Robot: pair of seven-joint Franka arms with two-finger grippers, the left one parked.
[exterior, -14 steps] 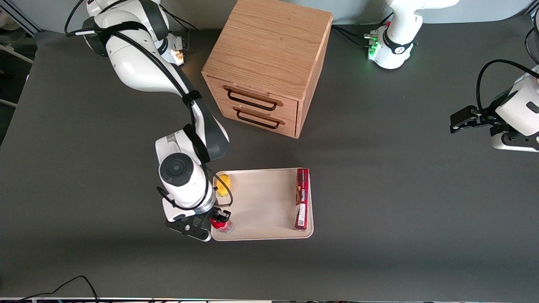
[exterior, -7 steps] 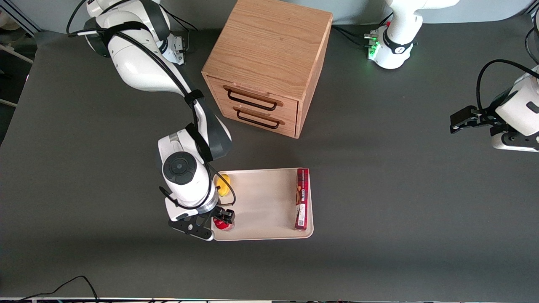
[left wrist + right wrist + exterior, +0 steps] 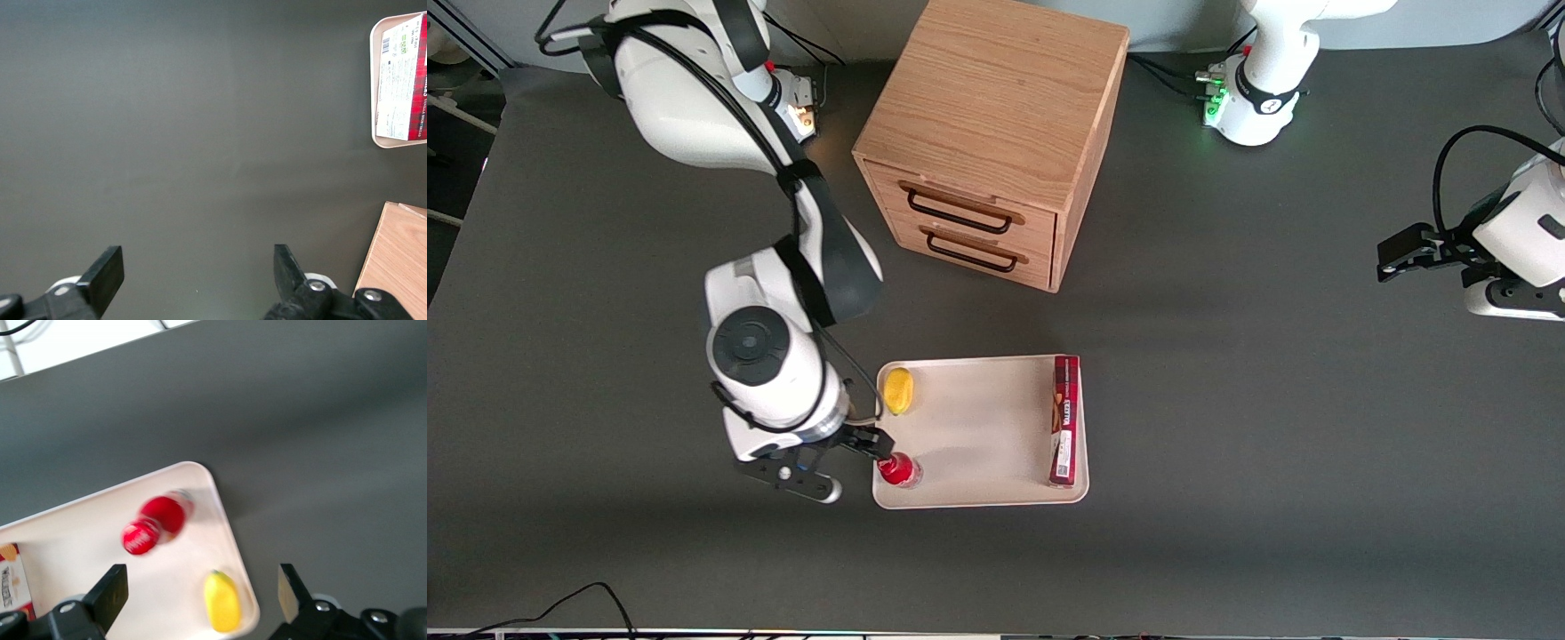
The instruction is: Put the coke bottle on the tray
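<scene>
The coke bottle (image 3: 898, 469) stands upright on the cream-white tray (image 3: 978, 436), in the corner nearest the front camera at the working arm's end. It also shows in the right wrist view (image 3: 155, 523), red cap up, on the tray (image 3: 80, 547). My right gripper (image 3: 852, 449) is open and empty, raised above the table just off the tray's edge, apart from the bottle. In the right wrist view the gripper (image 3: 200, 593) has its fingers spread wide above the tray's rim.
A yellow lemon (image 3: 898, 390) (image 3: 222, 601) lies in the tray's corner farther from the front camera. A long red box (image 3: 1064, 420) lies along the tray's edge toward the parked arm. A wooden two-drawer cabinet (image 3: 987, 133) stands farther back.
My gripper has let go of the bottle, opened, and drawn up and away from the tray toward the working arm's end. The bottle stays standing on the tray.
</scene>
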